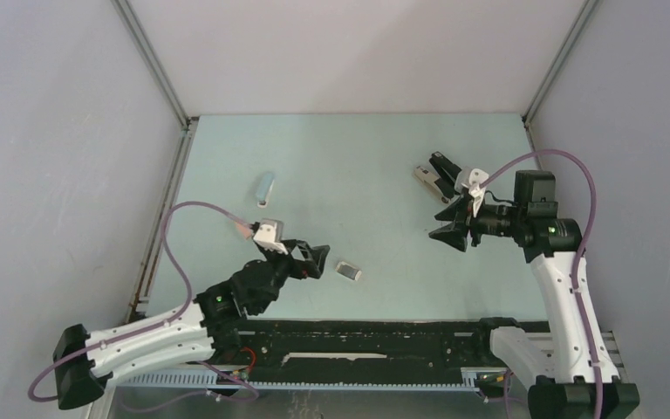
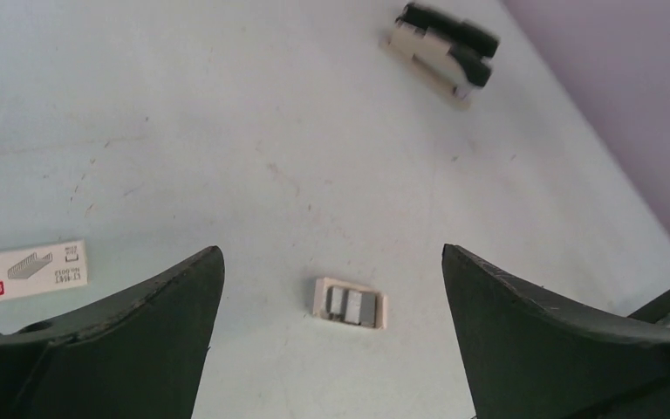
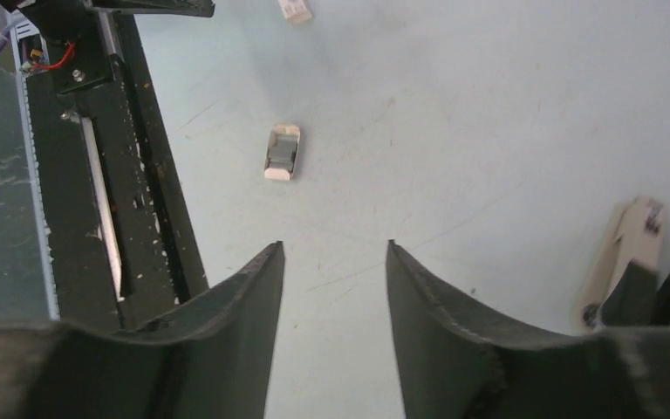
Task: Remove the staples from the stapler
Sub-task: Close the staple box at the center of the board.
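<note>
Your left gripper stands wide apart and empty above the pale blue-green table; the short silvery-grey staples lie in a small cream open tray on that table, just ahead of it, untouched. Your right gripper is partly spread with nothing between its jaws; the black-and-cream stapler lies just beside it, well apart from the staples.

Pale-green table: stapler, beige tray holding staples, labelled box, pale oblong piece
</note>
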Robot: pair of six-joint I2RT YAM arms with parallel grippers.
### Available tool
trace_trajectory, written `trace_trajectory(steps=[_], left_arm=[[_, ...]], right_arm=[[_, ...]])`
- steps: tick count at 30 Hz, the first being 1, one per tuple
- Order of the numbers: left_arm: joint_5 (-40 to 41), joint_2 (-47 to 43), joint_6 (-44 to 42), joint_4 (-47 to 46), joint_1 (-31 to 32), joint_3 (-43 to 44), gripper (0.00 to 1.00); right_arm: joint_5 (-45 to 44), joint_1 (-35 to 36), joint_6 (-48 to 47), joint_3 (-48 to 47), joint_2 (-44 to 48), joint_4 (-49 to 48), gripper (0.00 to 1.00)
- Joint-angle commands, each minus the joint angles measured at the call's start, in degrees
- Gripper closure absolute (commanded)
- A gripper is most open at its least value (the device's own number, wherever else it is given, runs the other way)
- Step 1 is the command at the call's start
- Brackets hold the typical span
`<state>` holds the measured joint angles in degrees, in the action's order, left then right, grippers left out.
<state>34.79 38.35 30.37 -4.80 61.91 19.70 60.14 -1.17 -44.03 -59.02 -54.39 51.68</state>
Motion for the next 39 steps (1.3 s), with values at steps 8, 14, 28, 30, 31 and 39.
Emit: trace_trajectory(steps=[8, 14, 28, 30, 31, 39], left_arm=[[-11.6, -11.6, 1.1, -10.6, -7.0, -9.6, 0.0], [-22.6, -5.9, 5.6, -15.9, -14.2, -11.9, 0.02], [-32.2, 16.1, 9.4, -21.2, -19.5, -7.5, 0.23], [-32.2, 17.6, 9.7, -21.1, -20.0, -7.4, 0.29], [-32.3, 18.2, 9.8, -21.1, -20.2, -7.4, 0.32], [-33.5, 24.7, 10.0, -21.5, -20.8, -5.3, 0.51]], right_arm=[[11.9, 10.0, 2.3, 0.0, -4.1, -5.7, 0.26], [7.3, 15.3, 0.4, 1.6, -6.2, -5.5, 0.26], [2.5, 16.0, 1.6, 3.2, -7.2, -6.2, 0.27], [2.4, 15.9, 1.7, 3.2, -7.3, -6.2, 0.27], [2.4, 16.0, 1.7, 3.2, -7.3, -6.3, 0.27], [1.9, 16.0, 1.9, 3.2, -7.4, -6.3, 0.27]])
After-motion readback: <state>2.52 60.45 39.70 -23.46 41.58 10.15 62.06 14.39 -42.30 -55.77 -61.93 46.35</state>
